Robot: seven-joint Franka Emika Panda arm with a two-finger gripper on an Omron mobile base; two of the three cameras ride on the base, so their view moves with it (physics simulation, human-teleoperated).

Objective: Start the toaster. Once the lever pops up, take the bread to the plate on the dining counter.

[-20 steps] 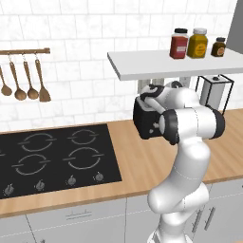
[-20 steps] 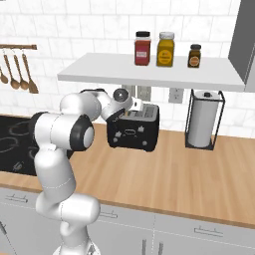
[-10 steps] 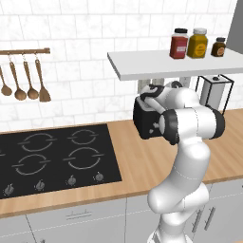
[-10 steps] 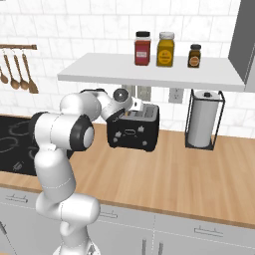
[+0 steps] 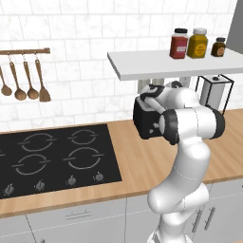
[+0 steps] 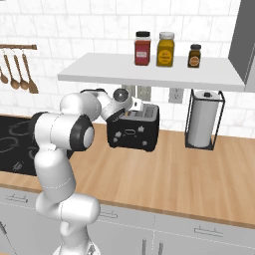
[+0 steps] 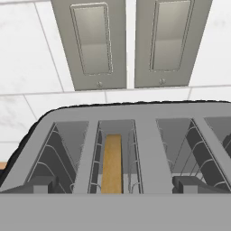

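— Toaster (image 6: 133, 130) first: where does it stand?

— Black box with a silver slotted top, at the back of the wood worktop (image 6: 199, 174) against the tiled wall, under the white shelf (image 6: 149, 74). A paper-towel stand (image 6: 202, 119) is near one end, the black hob (image 5: 52, 159) near the other.

— And the bread?

— The bread (image 7: 111, 162) sits on edge, sunk deep in one slot between the wire guides. Its brown top edge is what shows in the hand view.

— What about the claw?

— The gripper (image 6: 137, 105) hangs just over the toaster's top, its jaws spread wide, holding nothing.

— How would the slice handle?

— My guess is light, stiff and brittle, so it could crumble under a hard squeeze. Pinch it across its thin faces near the top edge and draw it straight up, clear of the wires.

— The lever?

— I can't make it out. Pressing it comes before any lift.
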